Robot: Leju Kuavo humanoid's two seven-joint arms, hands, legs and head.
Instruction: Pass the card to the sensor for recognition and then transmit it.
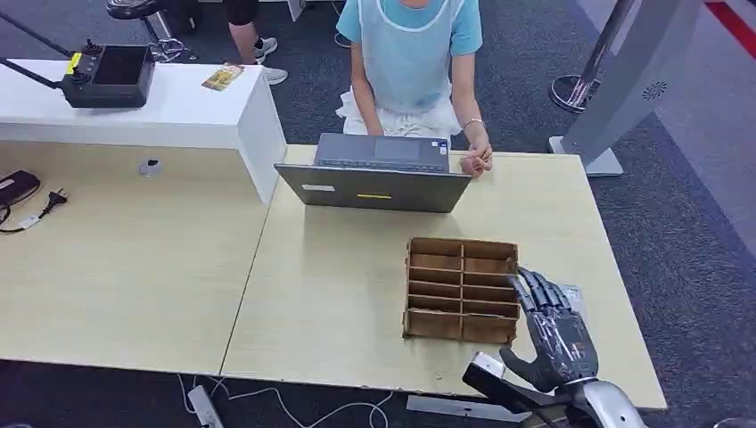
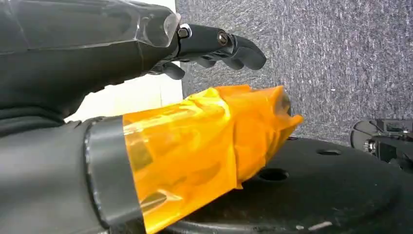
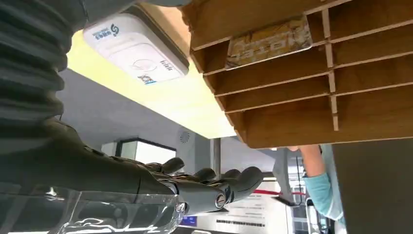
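Here the wooden rack (image 3: 311, 73) holds one card (image 3: 270, 41); right hand (image 1: 557, 334) fingers apart, empty.

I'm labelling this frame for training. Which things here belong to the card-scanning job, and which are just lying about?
Job: card in the wooden divider box; white sensor beside the box; right hand.

Lying about: laptop; black device on the white counter; plug.
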